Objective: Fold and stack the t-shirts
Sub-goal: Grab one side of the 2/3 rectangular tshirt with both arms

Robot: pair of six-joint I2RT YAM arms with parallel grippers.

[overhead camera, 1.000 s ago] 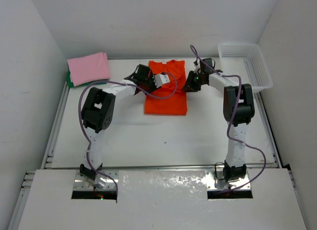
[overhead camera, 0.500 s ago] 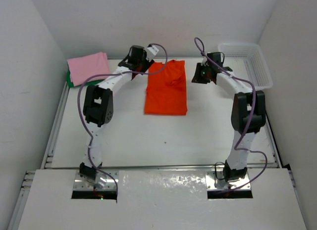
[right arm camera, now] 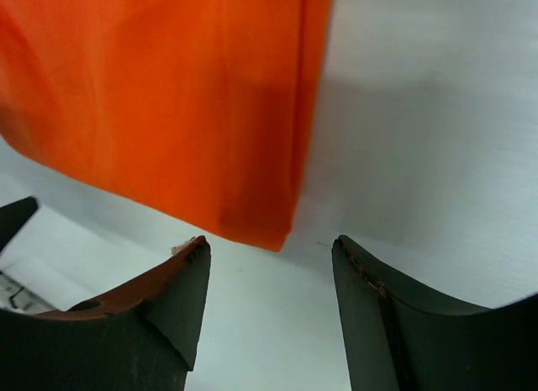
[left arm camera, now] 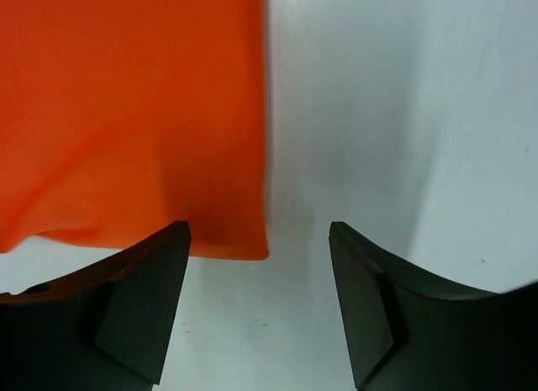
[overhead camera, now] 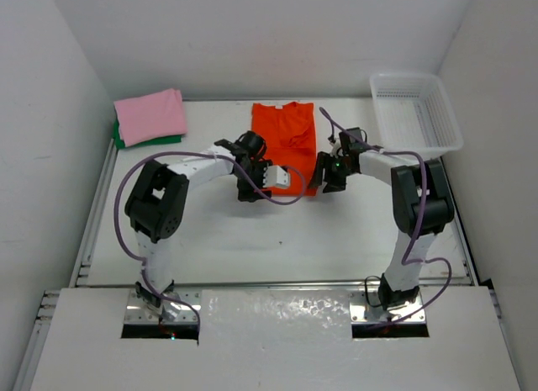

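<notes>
The orange t-shirt (overhead camera: pixel 284 129) lies flat on the table as a long strip, collar end at the back. My left gripper (overhead camera: pixel 247 190) hovers open at its near left corner. In the left wrist view the orange shirt's corner (left arm camera: pixel 244 240) sits just ahead of the open left gripper (left arm camera: pixel 261 311), which holds nothing. My right gripper (overhead camera: pixel 323 182) is open at the near right corner. In the right wrist view that corner (right arm camera: pixel 273 227) lies just ahead of the empty right gripper (right arm camera: pixel 271 319). The pink shirt (overhead camera: pixel 151 115) lies folded on the green shirt (overhead camera: pixel 124 140) at the back left.
A white lattice basket (overhead camera: pixel 418 110) stands at the back right. The white table (overhead camera: pixel 277 240) is bounded by walls at the left, back and right. A purple cable loops from the left arm over the near end of the orange shirt.
Both grippers have moved from the far end of the orange shirt down to its near corners. The shirt has stayed flat.
</notes>
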